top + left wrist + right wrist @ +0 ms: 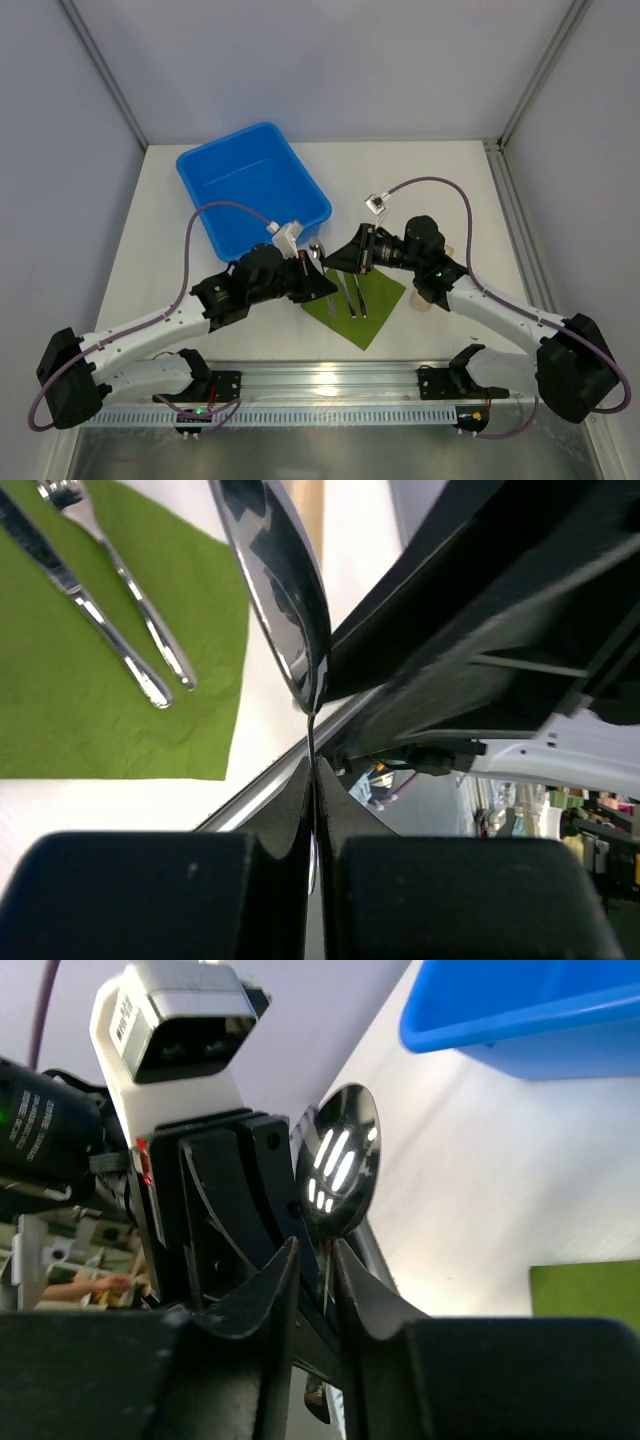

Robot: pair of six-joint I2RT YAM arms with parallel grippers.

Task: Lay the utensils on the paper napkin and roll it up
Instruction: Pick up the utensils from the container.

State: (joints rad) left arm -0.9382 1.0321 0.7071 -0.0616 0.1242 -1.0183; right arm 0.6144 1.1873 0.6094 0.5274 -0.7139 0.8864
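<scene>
Left wrist, not right: fork (122,582)

Overhead view: lighting was bright, even and diffuse, coming from above. The white table (440,190) was close to washed out, and only soft, faint shadows lay under the arms and beside the blue bin (252,185). Focus was adequate throughout.

Left wrist view: the napkin (90,700) was well lit and sharp. The fork (130,588) and knife (85,608) carried hard white highlights. The spoon (285,610), close to the lens, was soft and mirrored dark shapes. The left gripper (313,775) was underexposed, black and blurred.

Right wrist view: the spoon bowl threw back bright bars of glare. The bin was slightly soft. The right gripper (315,1250) showed dark, without surface detail.
</scene>
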